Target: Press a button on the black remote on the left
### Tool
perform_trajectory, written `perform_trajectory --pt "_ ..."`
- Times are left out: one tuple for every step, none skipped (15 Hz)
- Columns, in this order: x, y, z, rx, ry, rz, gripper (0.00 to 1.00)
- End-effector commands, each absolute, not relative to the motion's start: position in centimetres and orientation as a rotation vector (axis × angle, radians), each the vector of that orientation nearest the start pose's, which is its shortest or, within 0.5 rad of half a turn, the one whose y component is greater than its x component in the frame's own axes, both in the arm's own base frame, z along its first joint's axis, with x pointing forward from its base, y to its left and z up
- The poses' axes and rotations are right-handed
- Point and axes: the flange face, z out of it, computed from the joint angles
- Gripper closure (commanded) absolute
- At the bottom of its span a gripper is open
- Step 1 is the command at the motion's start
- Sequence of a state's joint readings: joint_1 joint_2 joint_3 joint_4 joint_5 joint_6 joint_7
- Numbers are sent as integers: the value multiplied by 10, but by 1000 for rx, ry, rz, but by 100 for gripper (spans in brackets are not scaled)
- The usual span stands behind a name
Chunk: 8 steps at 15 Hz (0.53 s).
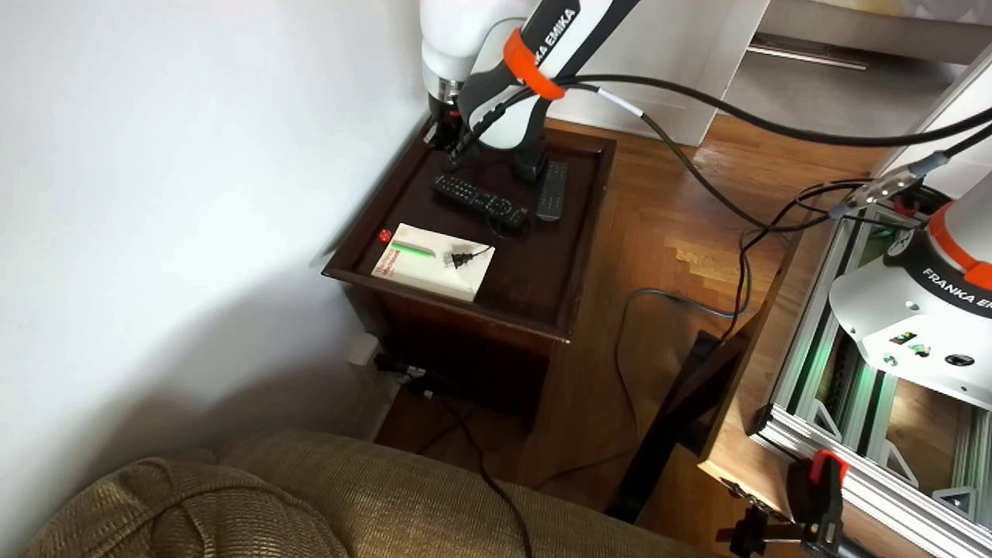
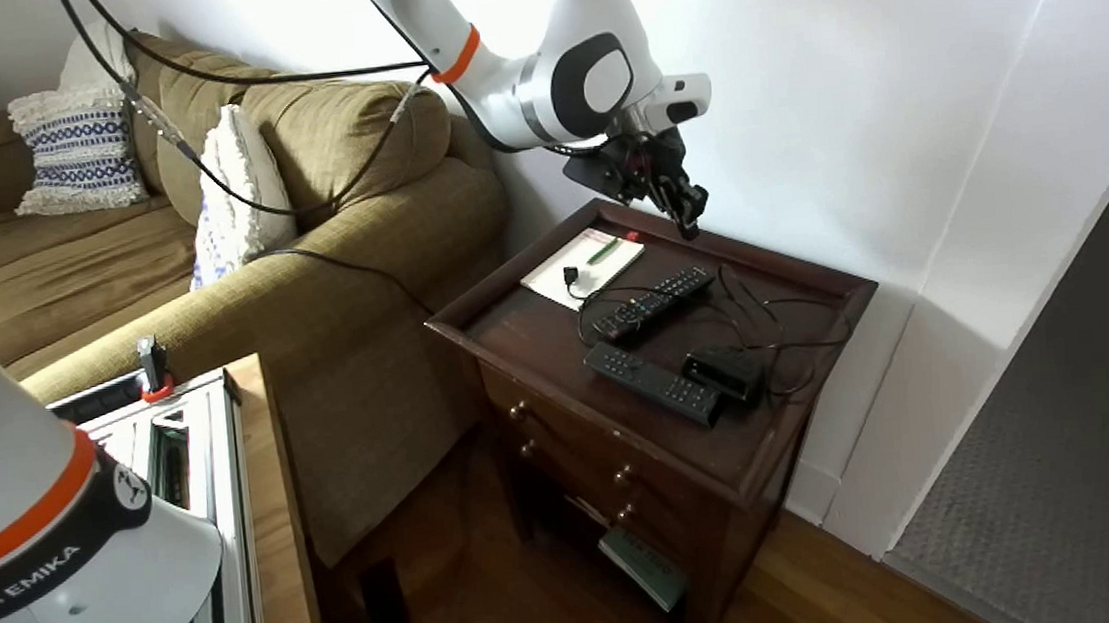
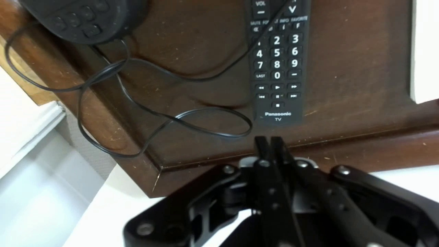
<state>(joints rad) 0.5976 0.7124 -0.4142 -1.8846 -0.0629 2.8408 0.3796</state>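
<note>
The black remote [image 1: 477, 198] is a long, slim bar lying on the dark wooden nightstand. It also lies there in an exterior view [image 2: 656, 303]. In the wrist view the black remote [image 3: 277, 68] shows its number keys and a Panasonic TV label; its upper end is cut off by the frame edge, and a thin cable crosses it. My gripper [image 3: 269, 139] has its fingertips together with only a narrow gap and nothing between them. The gripper [image 2: 693, 219] is above the nightstand near the wall, apart from the remote. In an exterior view it is partly hidden by the arm.
A shorter, broader dark remote [image 1: 552, 191] lies beside the black remote. A black device [image 2: 726, 373] with loose cables sits near it. A white-and-green card [image 1: 434, 263] with a plug [image 1: 459, 259] lies on the nightstand [image 2: 516, 325], which has a raised rim. A wall borders it.
</note>
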Motion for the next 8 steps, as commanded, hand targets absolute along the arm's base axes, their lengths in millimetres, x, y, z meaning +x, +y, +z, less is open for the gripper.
perform_trajectory --pt "621 139 216 -3362 107 -400 60" --pt "616 139 223 -3380 87 -310 53" --pt "613 141 229 -3390 62 -247 44" --pt "608 142 237 -3401 37 -161 37" --pt "605 143 242 -3406 42 -122 31" --pt "601 144 248 -3396 22 -68 22" --pt "595 146 255 -3385 11 -29 15" --pt "591 146 260 -3373 -1 0 8"
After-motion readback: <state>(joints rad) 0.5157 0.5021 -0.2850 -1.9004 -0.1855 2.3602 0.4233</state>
